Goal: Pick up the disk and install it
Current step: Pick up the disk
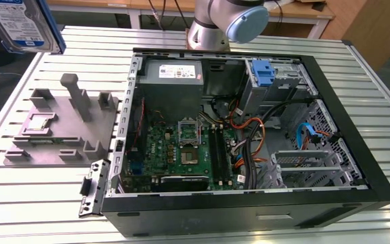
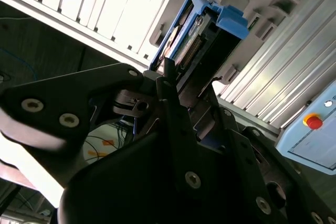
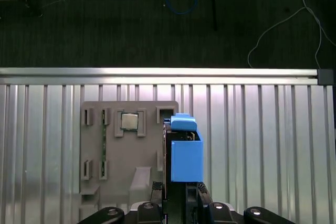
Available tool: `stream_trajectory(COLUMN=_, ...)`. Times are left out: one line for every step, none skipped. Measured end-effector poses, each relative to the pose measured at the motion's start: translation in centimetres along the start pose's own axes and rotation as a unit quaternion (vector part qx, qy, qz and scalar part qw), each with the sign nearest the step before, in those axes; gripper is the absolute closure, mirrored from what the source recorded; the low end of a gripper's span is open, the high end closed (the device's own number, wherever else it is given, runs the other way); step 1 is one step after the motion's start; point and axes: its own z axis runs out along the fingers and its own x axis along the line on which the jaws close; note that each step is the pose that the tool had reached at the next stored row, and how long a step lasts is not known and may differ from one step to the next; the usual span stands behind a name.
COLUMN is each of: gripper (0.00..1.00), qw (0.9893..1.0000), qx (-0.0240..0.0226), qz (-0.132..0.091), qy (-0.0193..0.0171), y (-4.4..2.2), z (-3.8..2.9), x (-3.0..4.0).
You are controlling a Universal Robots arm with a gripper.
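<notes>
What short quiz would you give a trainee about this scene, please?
1. What does the gripper hold?
2. True or false: the disk sits inside the computer case.
3. What lies on the table to the exterior view's left of the computer case? A a grey fixture; B a keyboard; C a monitor.
Key: 1 the disk; 2 false; 3 A.

Bright even light, mild glare
</notes>
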Motion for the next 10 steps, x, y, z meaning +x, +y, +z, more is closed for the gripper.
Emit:
stream_trajectory(gripper=0.65, qw=1.0000, qx=0.0001, qz=0.000, qy=0.0000, y=-0.16, z=0.00, x=0.00)
stream_trajectory(gripper=0.65, qw=1.0000, qx=0.0001, qz=0.000, qy=-0.0001, y=-0.33, z=-0.01, x=-0.01)
stream_trajectory(gripper=0.65, qw=1.0000, qx=0.0000, qz=0.000, qy=-0.0001, y=-0.50, z=-0.02, x=-0.01)
stream_trajectory(gripper=0.65, qw=1.0000, qx=0.0000, qz=0.000, qy=-0.0002, y=-0.66, z=-0.03, x=-0.01)
stream_trajectory(gripper=0.65, qw=1.0000, qx=0.0001, qz=0.000, qy=-0.0002, y=-0.82, z=-0.03, x=-0.02)
stream_trajectory(gripper=0.65, qw=1.0000, qx=0.0000, qz=0.000, qy=-0.0002, y=-0.99, z=-0.04, x=-0.02)
stream_trajectory(gripper=0.65, qw=1.0000, qx=0.0000, qz=0.000, qy=-0.0002, y=-1.14, z=-0.04, x=-0.02)
stream_trajectory(gripper=0.65, qw=1.0000, qx=0.0000, qz=0.000, qy=-0.0002, y=-1.29, z=-0.05, x=-0.03)
stream_trajectory(gripper=0.65, qw=1.0000, qx=0.0000, qz=0.000, qy=-0.0002, y=-1.43, z=-0.06, x=-0.03)
stream_trajectory(gripper=0.65, qw=1.0000, qx=0.0000, qz=0.000, qy=-0.0002, y=-1.57, z=-0.06, x=-0.03)
